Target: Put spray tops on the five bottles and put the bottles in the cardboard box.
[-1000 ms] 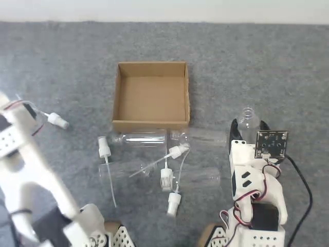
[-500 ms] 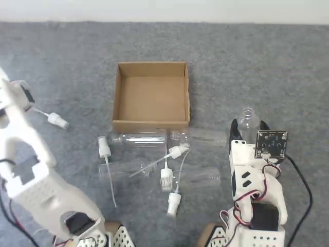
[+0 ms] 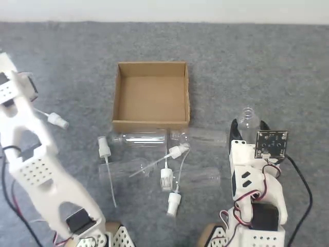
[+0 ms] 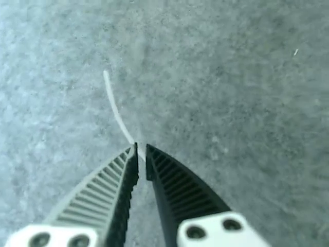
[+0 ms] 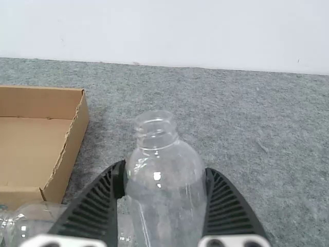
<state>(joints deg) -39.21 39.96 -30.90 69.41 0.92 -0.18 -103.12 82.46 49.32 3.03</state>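
Left pincer (image 4: pixel 141 150) pinching a spray top (image 3: pixel 58 121) by its thin tube (image 4: pixel 115 108) at the high frame's left, right pincer (image 5: pixel 164 172) clamping an upright uncapped bottle (image 5: pixel 154 128) at right, box (image 3: pixel 150 125) at centre, four more bottles (image 3: pixel 139 139) lying just below it among loose tops (image 3: pixel 174 203) on the grey surface (image 3: pixel 257 62).

Bottle (image 5: pixel 163 180) is clear glossy plastic, smooth; top (image 3: pixel 57 121) white plastic w/ thin tube; box (image 3: pixel 150 125) matt brown cardboard, edges rough; mat (image 3: pixel 257 67) grey fuzzy cloth; arm shells (image 3: pixel 247 180) white smooth plastic.
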